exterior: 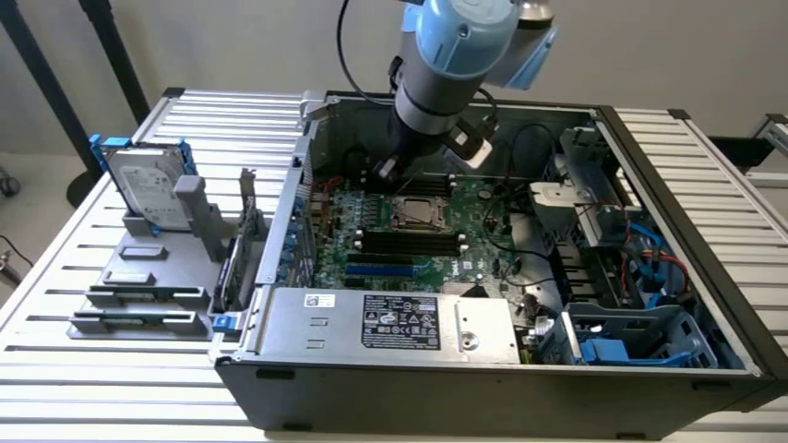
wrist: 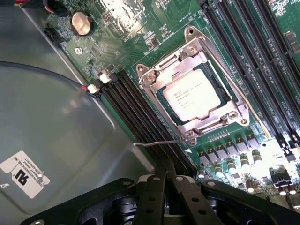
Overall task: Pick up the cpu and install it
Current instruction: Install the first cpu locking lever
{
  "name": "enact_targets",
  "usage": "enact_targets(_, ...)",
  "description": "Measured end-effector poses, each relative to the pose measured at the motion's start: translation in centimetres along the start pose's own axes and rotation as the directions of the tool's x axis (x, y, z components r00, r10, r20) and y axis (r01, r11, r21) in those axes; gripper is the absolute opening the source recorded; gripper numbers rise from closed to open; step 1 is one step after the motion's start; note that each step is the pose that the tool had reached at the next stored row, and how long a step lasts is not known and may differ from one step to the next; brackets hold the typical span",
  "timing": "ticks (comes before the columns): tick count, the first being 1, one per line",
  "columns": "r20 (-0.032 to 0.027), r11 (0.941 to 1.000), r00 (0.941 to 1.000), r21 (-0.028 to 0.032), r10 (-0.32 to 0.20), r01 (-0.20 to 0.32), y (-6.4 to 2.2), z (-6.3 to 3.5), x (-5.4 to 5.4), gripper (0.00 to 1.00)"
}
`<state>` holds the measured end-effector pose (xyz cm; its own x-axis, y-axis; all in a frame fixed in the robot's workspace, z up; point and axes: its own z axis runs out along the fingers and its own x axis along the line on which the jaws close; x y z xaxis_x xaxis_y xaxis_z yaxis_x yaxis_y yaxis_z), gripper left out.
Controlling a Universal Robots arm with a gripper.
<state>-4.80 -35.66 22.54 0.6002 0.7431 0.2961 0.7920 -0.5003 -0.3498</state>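
Note:
The cpu (wrist: pixel 192 96), a flat square chip with a dull silver top, lies inside the metal socket frame (wrist: pixel 152 75) on the green motherboard (exterior: pixel 481 254). In the exterior view the cpu (exterior: pixel 416 214) sits mid-board in the open computer case. My gripper (wrist: pixel 164 171) hangs just above the board beside the socket, over the black memory slots (wrist: pixel 136 115). Its two black fingers (wrist: pixel 153 187) are pressed together with nothing between them. In the exterior view the gripper (exterior: pixel 397 171) is just behind the socket. A thin socket lever wire (wrist: pixel 159 142) lies between the fingers and the socket.
The case walls (exterior: pixel 290 212) surround the board. A silver power supply (exterior: pixel 394 320) fills the case front, and drive cages with blue parts (exterior: pixel 628 346) stand at the exterior view's right. Outside, at the left, are a hard drive in a blue frame (exterior: pixel 146 189) and a grey fixture (exterior: pixel 142 295).

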Motion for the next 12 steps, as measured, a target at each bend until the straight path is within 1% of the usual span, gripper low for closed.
enact_targets(2, -0.0038, 1.0, 1.0, -0.0062, -0.005, 0.005, -0.07, 0.16, -0.2, 0.11)
enact_targets(4, -0.006, 0.9999, 0.9999, -0.0101, -0.011, 0.011, -0.15, 0.37, -0.3, 0.11)
enact_targets(6, -0.0059, 0.9997, 0.9998, -0.0117, -0.02, 0.019, -0.21, 0.61, -0.5, 0.11)
enact_targets(10, -0.0036, 0.9991, 0.9991, -0.0126, -0.041, 0.041, -0.16, 1.04, -0.7, 0.11)
enact_targets(12, -0.0036, 0.9987, 0.9988, -0.0145, -0.049, 0.049, -0.09, 1.23, -0.8, 0.11)
